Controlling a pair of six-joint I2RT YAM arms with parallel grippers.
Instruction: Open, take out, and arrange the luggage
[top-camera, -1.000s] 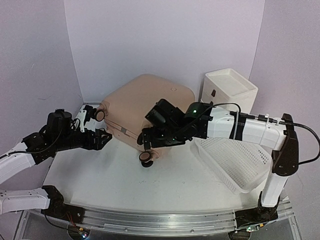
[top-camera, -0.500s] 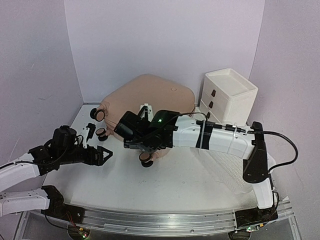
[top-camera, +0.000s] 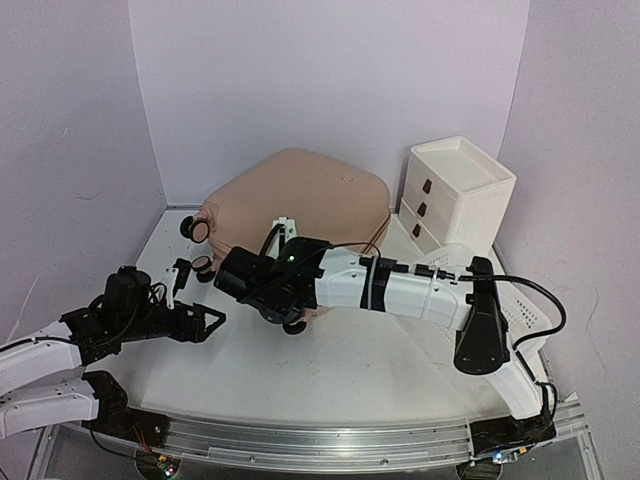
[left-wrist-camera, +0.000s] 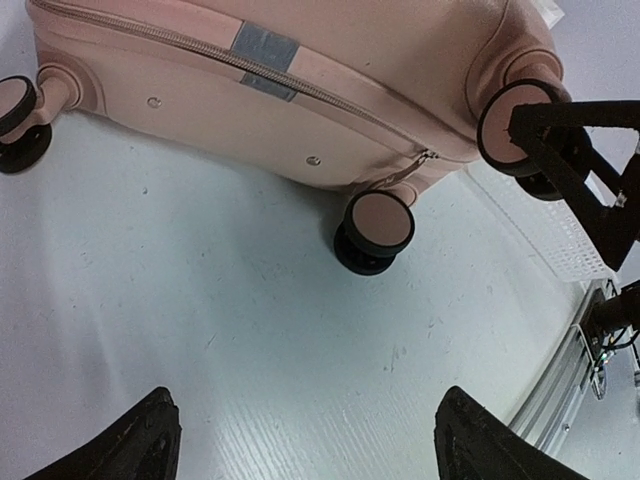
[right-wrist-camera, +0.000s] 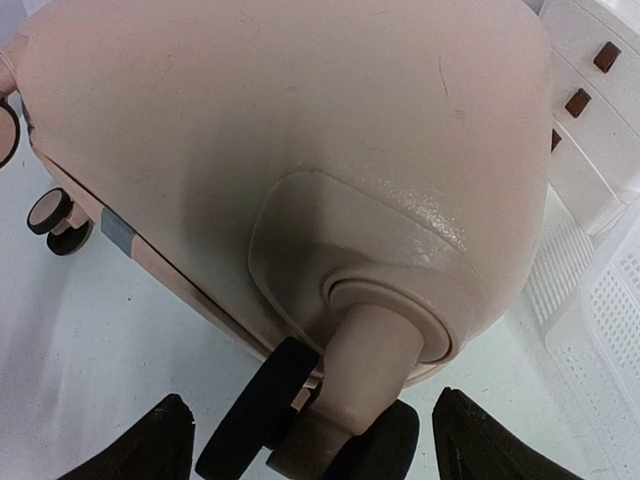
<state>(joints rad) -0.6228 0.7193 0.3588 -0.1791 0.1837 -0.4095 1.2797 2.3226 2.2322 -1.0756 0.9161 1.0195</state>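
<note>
Noted luggage (top-camera: 300, 200) lying zipped shut at back centre of table (top-camera: 350, 370), casters facing near-left, drawers (top-camera: 455, 190) just to its right. Found left gripper (top-camera: 212, 322) spread wide, low over table, pinching nothing. Found right gripper (right-wrist-camera: 312, 440) spread too, fingers either side of a caster (right-wrist-camera: 255, 410), contact unclear.

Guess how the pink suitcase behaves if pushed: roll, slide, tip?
Probably slides rather than rolls: the suitcase lies flat on its broad side, with its wheels sticking out sideways. Unlikely to tip, since it sits low and wide. The hard, smooth shell looks stiff and likely slippery to pinch.
</note>
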